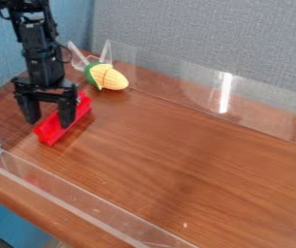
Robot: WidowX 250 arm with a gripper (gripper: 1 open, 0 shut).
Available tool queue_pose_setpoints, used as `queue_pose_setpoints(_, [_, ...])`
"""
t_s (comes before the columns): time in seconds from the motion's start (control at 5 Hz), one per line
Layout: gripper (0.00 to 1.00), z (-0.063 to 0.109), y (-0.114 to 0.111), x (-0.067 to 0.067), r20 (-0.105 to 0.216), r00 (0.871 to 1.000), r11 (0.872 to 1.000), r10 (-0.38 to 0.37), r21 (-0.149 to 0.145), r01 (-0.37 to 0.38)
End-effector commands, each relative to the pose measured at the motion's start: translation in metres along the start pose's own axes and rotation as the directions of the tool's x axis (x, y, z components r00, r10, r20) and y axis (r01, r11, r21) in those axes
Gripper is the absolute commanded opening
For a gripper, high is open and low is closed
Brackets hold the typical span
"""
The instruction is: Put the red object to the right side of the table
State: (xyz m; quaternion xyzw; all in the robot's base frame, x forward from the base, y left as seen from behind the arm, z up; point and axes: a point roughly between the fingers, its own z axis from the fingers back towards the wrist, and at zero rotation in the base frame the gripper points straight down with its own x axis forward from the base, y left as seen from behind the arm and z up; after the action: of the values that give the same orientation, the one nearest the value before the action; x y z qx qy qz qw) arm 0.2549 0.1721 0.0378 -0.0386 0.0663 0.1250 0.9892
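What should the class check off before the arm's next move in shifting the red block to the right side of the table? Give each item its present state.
1. Gripper open, pointing down: ok.
2. Gripper placed over the red block, fingers on either side of its near half: ok.
3. Block gripped: not ok; jaws wide.
4. Block on the right side of the table: not ok; it lies at the left.
5. Tabletop path rightward free: ok; the corn toy sits toward the back.
6. Fingers touching the block: cannot tell.

A lab test bench: wood-grain table (202, 145) fenced by clear acrylic walls (222, 92).
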Motion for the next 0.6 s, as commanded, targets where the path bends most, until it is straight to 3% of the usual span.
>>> queue_pose_setpoints(0.0, [1.0, 0.0093, 0.0002, -0.0004, 0.043, 0.998, 0.999, -0.034, 0.032, 0.033])
queue_pose_setpoints(0.2, [0.0, 0.0041, -0.0013, -0.0043, 0.036, 0.997, 0.997, -0.063, 0.036, 0.062])
queue_pose_setpoints(0.4, [0.0, 0.0081, -0.0093, -0.01, 0.034, 0.989, 0.989, -0.142, 0.045, 0.14])
